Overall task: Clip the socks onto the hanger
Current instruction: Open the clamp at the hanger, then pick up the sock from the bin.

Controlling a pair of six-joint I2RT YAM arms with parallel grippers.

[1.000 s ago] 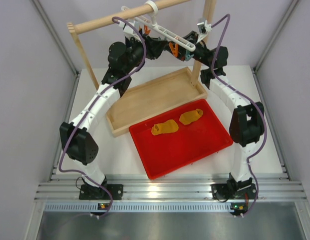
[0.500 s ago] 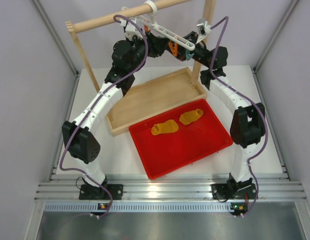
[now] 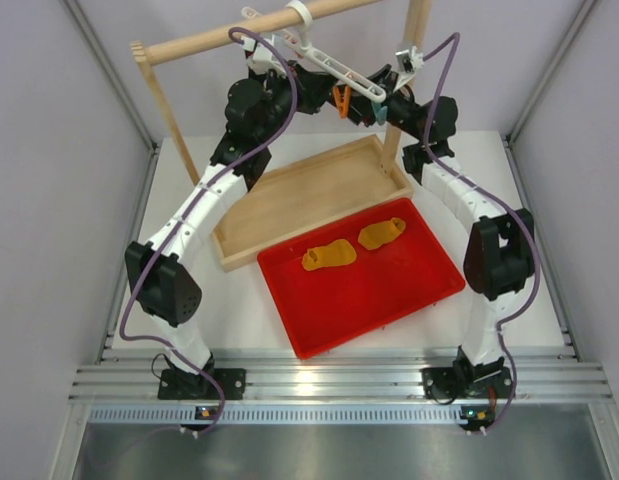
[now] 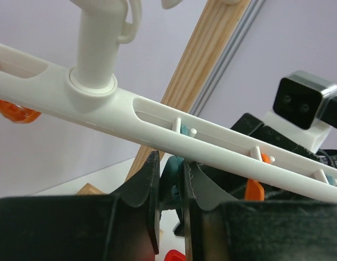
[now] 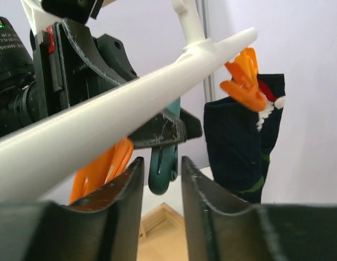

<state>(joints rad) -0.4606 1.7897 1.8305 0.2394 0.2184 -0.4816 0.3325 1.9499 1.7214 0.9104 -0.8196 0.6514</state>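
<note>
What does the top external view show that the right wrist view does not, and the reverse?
Top external only: the two socks lying in the red tray, beside a wooden tray. Right wrist only: a dark sock clipped at the end of the hanger. Both: that hanger and a teal clip.

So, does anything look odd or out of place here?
The hanger hangs askew to the wooden rail. The left gripper is shut on a teal clip, yet both socks lie in the red tray, unclipped.
</note>
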